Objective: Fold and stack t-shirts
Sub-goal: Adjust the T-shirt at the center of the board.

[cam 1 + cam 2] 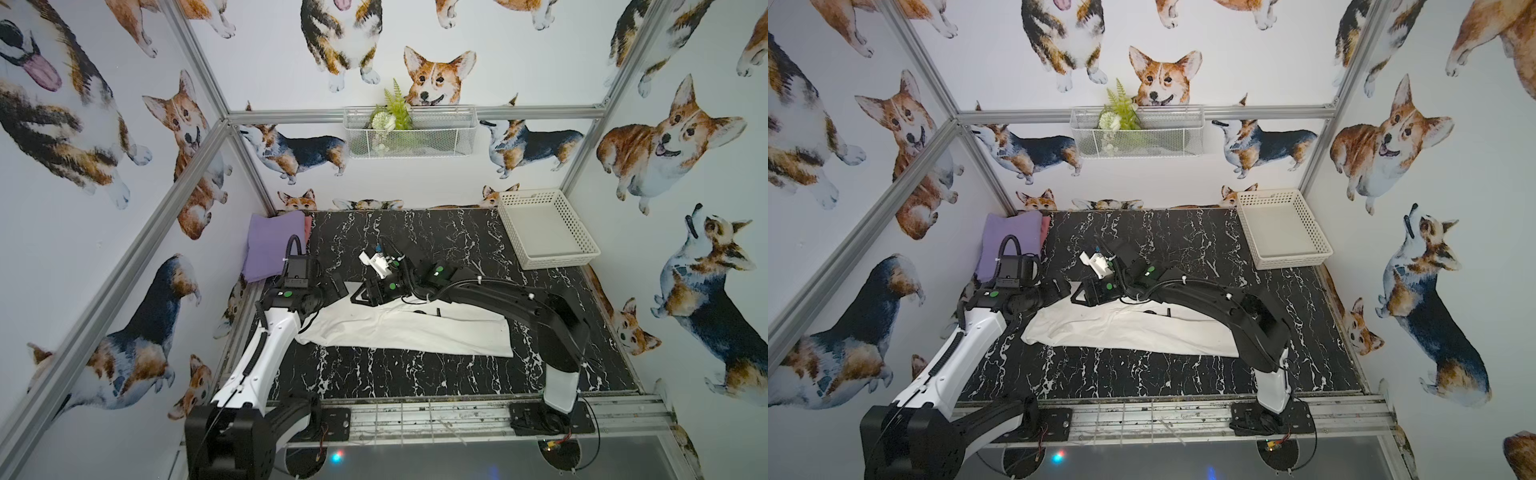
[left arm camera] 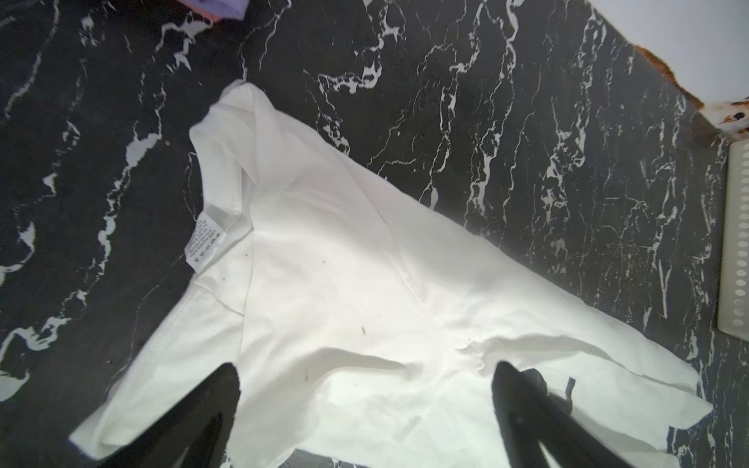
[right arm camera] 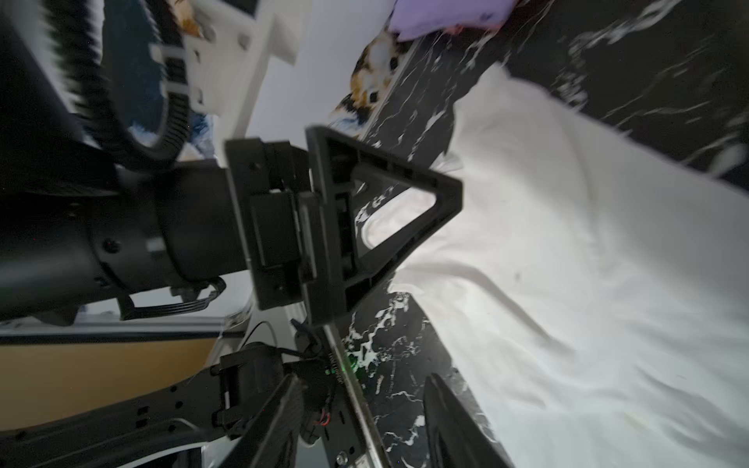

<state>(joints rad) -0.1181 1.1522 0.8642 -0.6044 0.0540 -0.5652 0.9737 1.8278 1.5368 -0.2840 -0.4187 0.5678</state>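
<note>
Front rail [image 1: 415,419]: closest to the viewer in both top views. The two arms are bolted to it and reach away over a black marbled table [image 1: 415,374].
White shirt [image 1: 407,328]: lies across the middle of the table as a long narrow band, running from one arm toward the other. A bit of dark print shows near the middle of its width, under the right arm.
Collar end: points toward the left arm. The left wrist view shows the neckline and a small sewn label [image 2: 204,243].
Left gripper [image 2: 364,366]: spread wide over the collar end of the shirt, gripping nothing.
Right gripper [image 3: 362,379]: jaws partly apart with only table showing between them. It holds nothing and sits near the shirt's far edge, close beside the left gripper.
Folded pile: a lavender shirt [image 1: 274,245] sits in the far left corner, with a pink shirt [image 1: 308,228] showing at its edge, seemingly underneath.
Basket [image 1: 557,259]: white and perforated, in the far right corner, well apart from the shirts.
Handling, as a judgement: the white shirt looks light, soft and limp — likely to sag, crease and slide on the smooth table. The best hold is probably an edge pinch through every layer — the thicker neckline seam at one end, the hem at the other.
</note>
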